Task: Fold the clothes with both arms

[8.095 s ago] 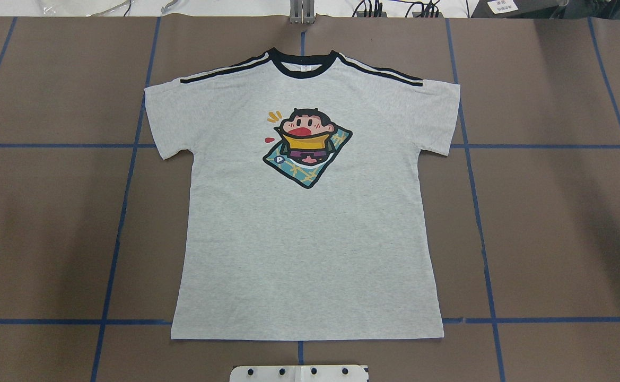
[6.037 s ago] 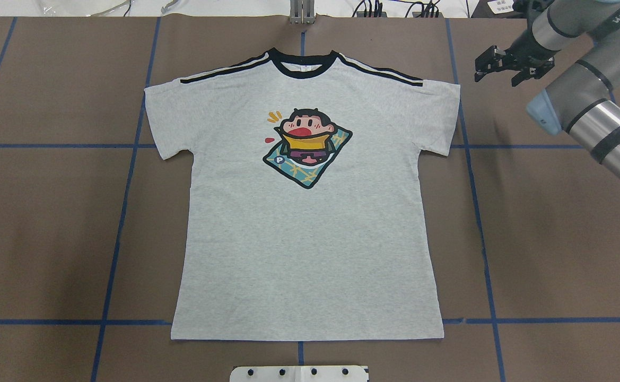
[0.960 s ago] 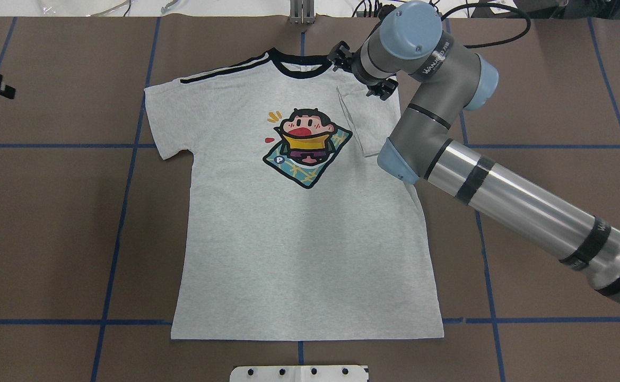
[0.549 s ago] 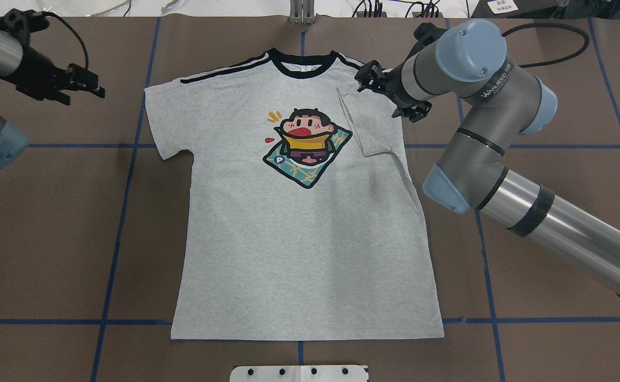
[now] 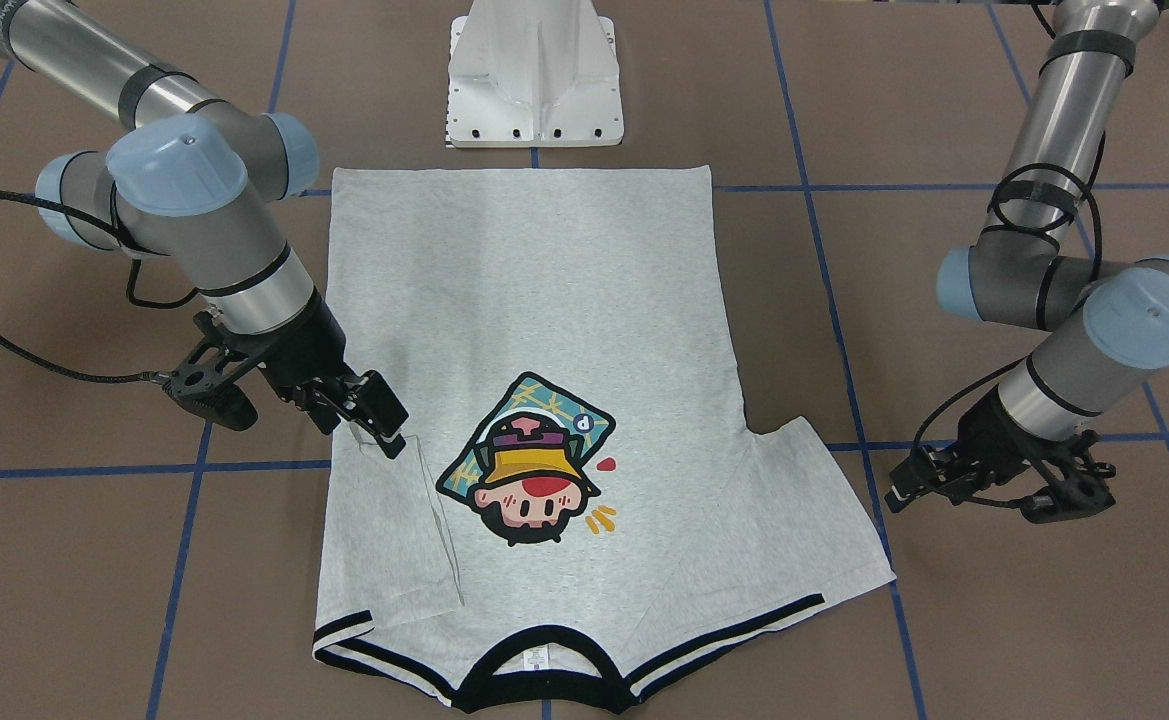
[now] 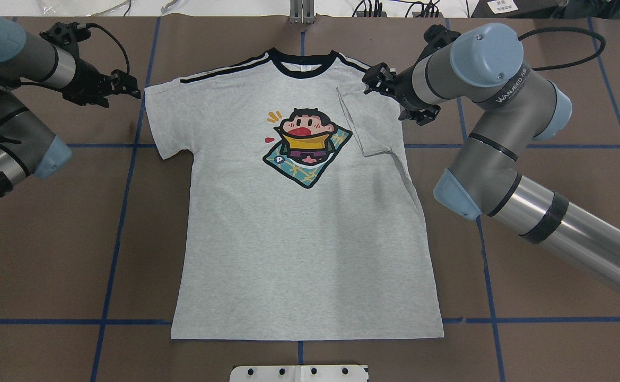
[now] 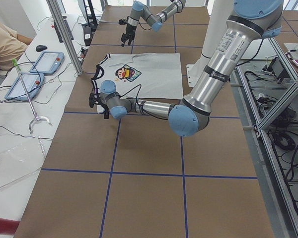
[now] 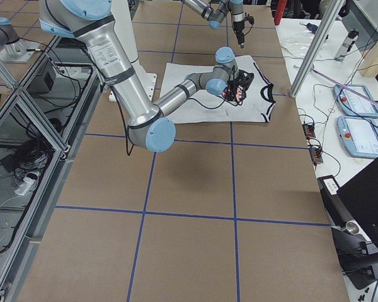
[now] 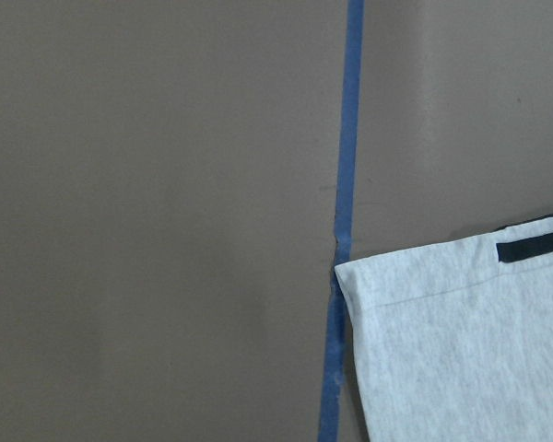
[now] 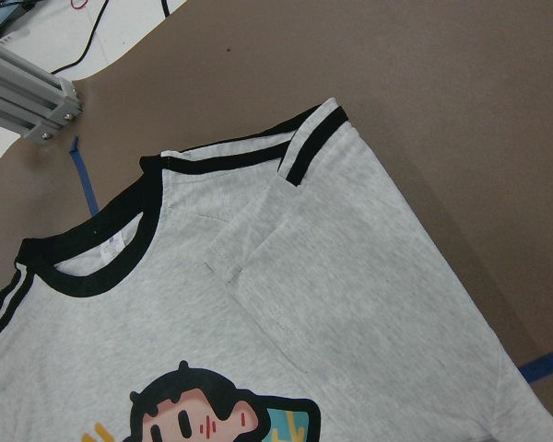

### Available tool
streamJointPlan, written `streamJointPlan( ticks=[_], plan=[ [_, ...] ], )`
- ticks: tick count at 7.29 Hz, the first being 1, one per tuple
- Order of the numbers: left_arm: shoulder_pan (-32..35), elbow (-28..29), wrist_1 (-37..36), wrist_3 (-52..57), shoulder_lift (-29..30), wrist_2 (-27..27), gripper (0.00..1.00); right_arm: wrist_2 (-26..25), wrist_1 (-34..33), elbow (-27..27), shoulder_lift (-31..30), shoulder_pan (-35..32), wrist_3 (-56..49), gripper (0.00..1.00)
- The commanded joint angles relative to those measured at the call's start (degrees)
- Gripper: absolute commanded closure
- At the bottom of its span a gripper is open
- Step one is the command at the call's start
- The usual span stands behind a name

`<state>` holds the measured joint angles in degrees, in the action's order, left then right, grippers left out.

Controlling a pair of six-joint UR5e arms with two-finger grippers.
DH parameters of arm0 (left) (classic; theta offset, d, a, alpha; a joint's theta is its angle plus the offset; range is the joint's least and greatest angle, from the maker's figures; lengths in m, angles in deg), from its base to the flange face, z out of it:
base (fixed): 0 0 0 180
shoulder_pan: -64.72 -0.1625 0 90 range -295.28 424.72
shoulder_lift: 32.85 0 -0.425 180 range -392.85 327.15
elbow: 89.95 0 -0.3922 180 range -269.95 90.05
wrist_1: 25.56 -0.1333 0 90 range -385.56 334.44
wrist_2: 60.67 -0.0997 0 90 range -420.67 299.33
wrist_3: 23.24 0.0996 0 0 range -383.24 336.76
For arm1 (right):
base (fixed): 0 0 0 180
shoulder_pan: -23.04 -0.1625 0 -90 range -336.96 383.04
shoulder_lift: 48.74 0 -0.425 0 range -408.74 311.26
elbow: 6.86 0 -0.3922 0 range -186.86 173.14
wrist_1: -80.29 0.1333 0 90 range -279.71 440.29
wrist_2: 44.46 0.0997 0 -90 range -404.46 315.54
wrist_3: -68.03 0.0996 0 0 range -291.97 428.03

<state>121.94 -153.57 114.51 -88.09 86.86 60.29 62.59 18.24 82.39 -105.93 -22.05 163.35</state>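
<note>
The grey T-shirt [image 6: 304, 244] lies flat, print up, its black collar [image 6: 303, 66] at the far side. Its right sleeve [image 6: 368, 124] is folded inward over the chest, also seen in the front view [image 5: 389, 530]. My right gripper [image 6: 374, 79] hovers open and empty just above that fold's top corner [image 5: 376, 415]. My left gripper [image 6: 129, 87] is open and empty just outside the flat left sleeve [image 6: 166, 119], also seen in the front view [image 5: 906, 485]. The left wrist view shows that sleeve's corner [image 9: 442, 359], with no fingers in it.
The white pedestal base [image 5: 534, 70] stands at the near hem. Blue tape lines [image 6: 124, 212] cross the brown table. An aluminium post [image 6: 302, 10] and cables sit at the far edge. Teach pendants [image 7: 47, 62] and a person [image 7: 2, 39] are beyond it.
Both arms came in over the table. The right sleeve has been folded inward and let go; the right gripper has drawn back a little. The left gripper has moved right, up to the left sleeve.
</note>
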Motion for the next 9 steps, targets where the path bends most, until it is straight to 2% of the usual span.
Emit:
streamJointPlan(
  ticks=[1, 5, 6, 8, 9],
  plan=[
    [-1.3, 1.7, 0.2, -0.1, 1.4, -2.9, 0.10, -0.1, 0.0, 0.0, 0.0, 0.1, 0.0, 0.00],
    [-2.5, 5.9, 0.3, -0.3, 6.0, -4.6, 0.16, -0.6, 0.1, -0.1, -0.5, 0.5, -0.1, 0.00],
    [-3.2, 6.1, 0.3, -0.9, 6.1, -6.7, 0.24, -0.6, 0.1, -0.1, -0.5, 0.6, -0.1, 0.00],
    [-3.6, 6.8, 0.3, -1.1, 6.1, -6.8, 0.41, -0.7, 0.1, -0.1, -0.5, 1.0, 0.0, 0.00],
    [-3.6, 7.2, 0.7, -1.1, 6.1, -6.9, 0.45, -0.7, 0.1, -0.1, -0.5, 1.0, 0.0, 0.00]
  ],
)
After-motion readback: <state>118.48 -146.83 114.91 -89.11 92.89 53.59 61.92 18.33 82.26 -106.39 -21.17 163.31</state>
